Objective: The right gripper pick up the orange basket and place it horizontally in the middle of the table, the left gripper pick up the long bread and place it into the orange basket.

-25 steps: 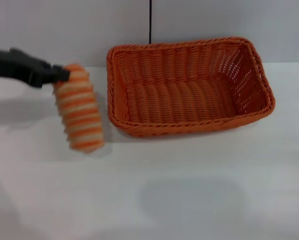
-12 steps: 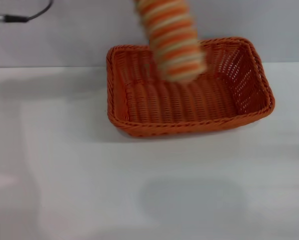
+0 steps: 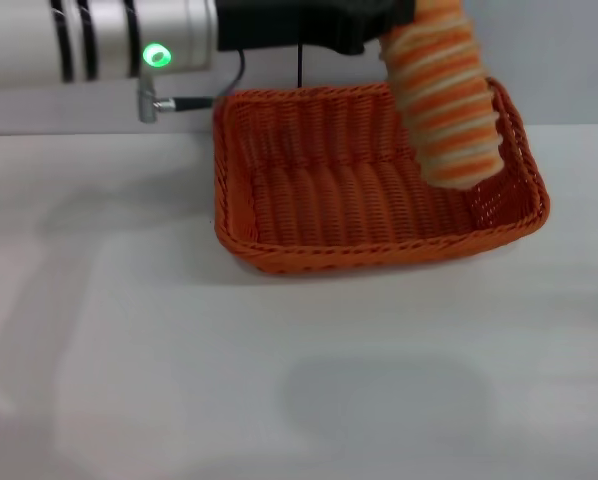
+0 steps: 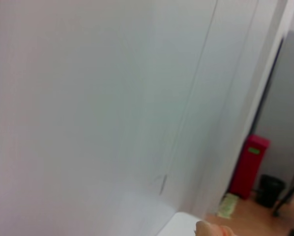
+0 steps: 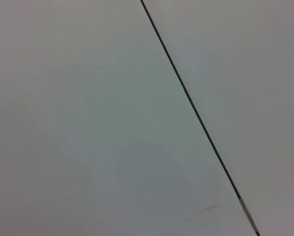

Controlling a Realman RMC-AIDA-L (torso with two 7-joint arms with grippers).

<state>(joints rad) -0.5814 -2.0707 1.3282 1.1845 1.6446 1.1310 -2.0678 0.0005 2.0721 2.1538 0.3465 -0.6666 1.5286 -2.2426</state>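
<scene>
Hanging from the left gripper [image 3: 394,22], the long bread [image 3: 447,100] slants down over the orange basket [image 3: 374,185], its upper end pinched in the black fingers and its lower end pointing into the basket's right part, close to the right wall. From the head view it cannot be told whether that lower end touches the woven floor or is just above it. The gripper is clamped on the bread's top end and sits above the basket's back rim; its silver-grey wrist with the green light reaches in from beyond the basket's left side, so the loaf lies below and to the right of the fingers.

The basket itself rests flat on the table [image 3: 279,380], long side across the view, set toward the table's far edge near the wall, with open white tabletop in front of it. Nothing else lies inside it apart from the loaf hanging over its right portion.

The left wrist view faces mostly a pale wall; only a small tip of the bread [image 4: 211,229] shows at its edge, and a red bin [image 4: 249,164] stands far off on the floor. The right gripper appears in no view; its wrist camera shows only a pale surface crossed by a thin dark line.
</scene>
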